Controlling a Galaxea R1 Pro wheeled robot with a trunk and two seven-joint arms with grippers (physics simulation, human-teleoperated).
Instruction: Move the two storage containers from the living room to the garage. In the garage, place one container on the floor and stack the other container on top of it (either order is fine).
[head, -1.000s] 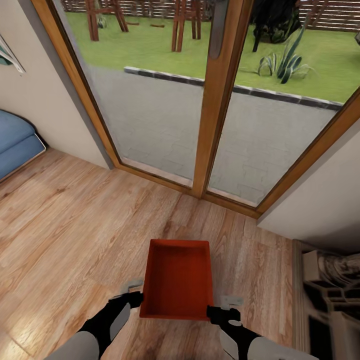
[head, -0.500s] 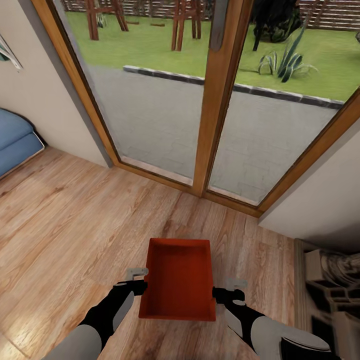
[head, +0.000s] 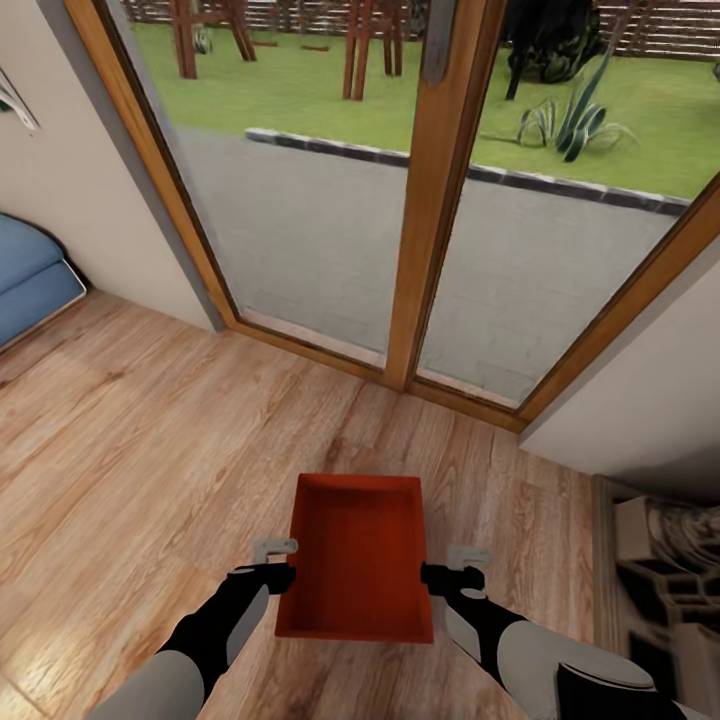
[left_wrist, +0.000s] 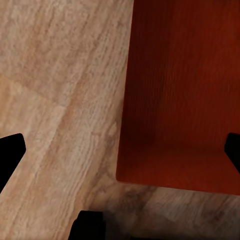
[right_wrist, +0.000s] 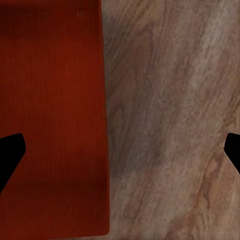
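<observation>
One orange-red storage container (head: 357, 556) lies open side up on the light wood-plank floor (head: 150, 450) of the living room, its long axis pointing toward the glass doors. My left gripper (head: 276, 566) is at its left long wall and my right gripper (head: 452, 572) at its right long wall, both near the container's near half. In the left wrist view the container (left_wrist: 185, 100) has its wall between the spread fingers of the left gripper (left_wrist: 120, 152). The right wrist view shows the container (right_wrist: 50, 100) the same way under the right gripper (right_wrist: 120, 152). Both are open.
Wood-framed glass doors (head: 430, 200) stand straight ahead, with a garden behind them. A blue sofa (head: 30, 280) sits at the far left. A beige wall (head: 640, 400) juts in at the right, and grey cluttered objects (head: 670, 580) stand below it at the right edge.
Both grippers have slid forward along the container's long sides, the right one further. The view has shifted slightly. The container stays in place.
</observation>
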